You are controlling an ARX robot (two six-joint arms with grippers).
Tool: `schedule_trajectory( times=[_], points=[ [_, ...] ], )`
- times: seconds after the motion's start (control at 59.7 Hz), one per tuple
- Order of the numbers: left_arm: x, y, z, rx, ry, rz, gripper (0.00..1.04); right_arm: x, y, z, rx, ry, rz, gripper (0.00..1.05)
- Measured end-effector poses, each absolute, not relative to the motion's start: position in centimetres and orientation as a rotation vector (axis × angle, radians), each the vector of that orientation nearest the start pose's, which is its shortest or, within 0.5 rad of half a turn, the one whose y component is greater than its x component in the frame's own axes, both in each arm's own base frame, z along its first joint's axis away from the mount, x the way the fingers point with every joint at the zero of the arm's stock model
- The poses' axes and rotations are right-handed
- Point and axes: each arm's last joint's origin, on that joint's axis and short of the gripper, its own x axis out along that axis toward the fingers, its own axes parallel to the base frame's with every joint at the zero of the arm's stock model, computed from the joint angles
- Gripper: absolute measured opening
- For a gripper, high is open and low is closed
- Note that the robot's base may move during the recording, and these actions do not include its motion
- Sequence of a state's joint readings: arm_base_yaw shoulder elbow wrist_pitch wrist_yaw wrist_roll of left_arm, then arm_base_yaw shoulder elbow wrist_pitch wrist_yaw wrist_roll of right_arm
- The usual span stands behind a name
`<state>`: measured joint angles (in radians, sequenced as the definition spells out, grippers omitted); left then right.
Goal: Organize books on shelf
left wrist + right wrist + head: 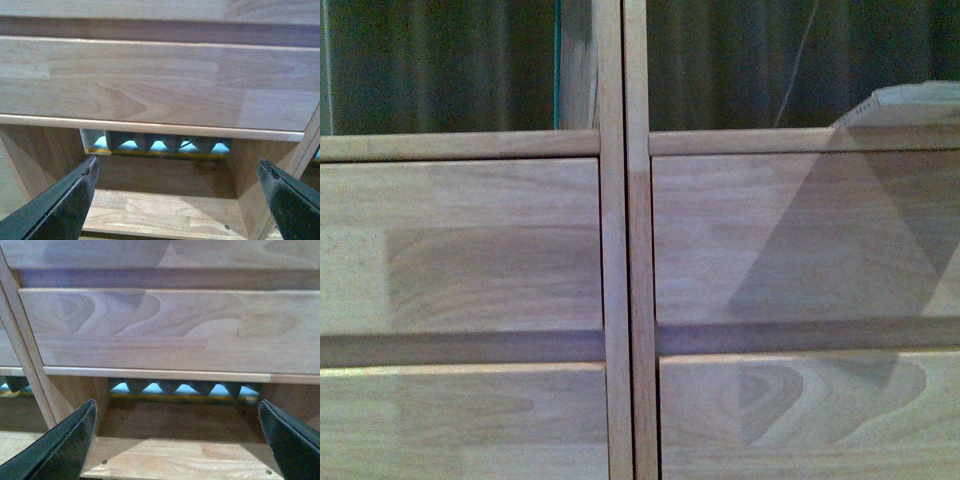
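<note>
left gripper [177,165] and right gripper [177,405] both spread wide, nothing held. each faces a lower compartment [165,210] of the shelf [470,250], under the drawer fronts [800,240]; no books show in there. books sit above the drawers: whitish book [910,100] far right, only a corner shows; teal-edged book [558,60] upright by the central upright [625,240], on its left. right arm looks nearer the whitish one, and it needs to go up.
</note>
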<state>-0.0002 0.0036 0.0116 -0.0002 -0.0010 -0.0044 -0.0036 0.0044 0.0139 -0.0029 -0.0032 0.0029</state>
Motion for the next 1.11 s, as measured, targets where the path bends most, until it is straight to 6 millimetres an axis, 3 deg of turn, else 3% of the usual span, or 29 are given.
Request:
schedule_trajectory(
  times=[0.201, 0.251, 0.302, 0.452, 0.586, 0.704, 0.838, 1.106],
  points=[
    [9.7, 0.0, 16.7, -0.004, -0.008, 0.0, 0.97, 9.7, 0.0, 16.8, 0.003, -0.007, 0.0, 0.98],
    [9.7, 0.0, 16.7, -0.004, -0.008, 0.0, 0.97, 9.8, 0.0, 16.9, 0.081, 0.071, 0.103, 0.98],
    [9.7, 0.0, 16.7, -0.004, -0.008, 0.0, 0.97, 10.5, -0.1, 18.2, 0.214, 0.105, 0.179, 0.98],
    [9.7, 0.0, 16.7, -0.004, -0.008, 0.0, 0.97, 14.3, 0.5, 25.5, 0.521, 0.001, 0.242, 0.98],
    [9.7, 0.0, 16.7, -0.004, -0.008, 0.0, 0.97, 18.9, 1.6, 29.0, 0.758, 0.016, 0.32, 0.98],
    [9.7, 0.0, 16.7, -0.004, -0.008, 0.0, 0.97, 21.7, 1.7, 30.2, 0.924, 0.041, 0.335, 0.98],
    [9.7, 0.0, 16.7, -0.004, -0.008, 0.0, 0.97, 24.6, 1.5, 30.2, 1.065, 0.081, 0.299, 0.98],
    [9.7, 0.0, 16.7, -0.004, -0.008, 0.0, 0.97, 27.4, -0.4, 31.0, 1.156, 0.044, 0.209, 0.98]
  ],
)
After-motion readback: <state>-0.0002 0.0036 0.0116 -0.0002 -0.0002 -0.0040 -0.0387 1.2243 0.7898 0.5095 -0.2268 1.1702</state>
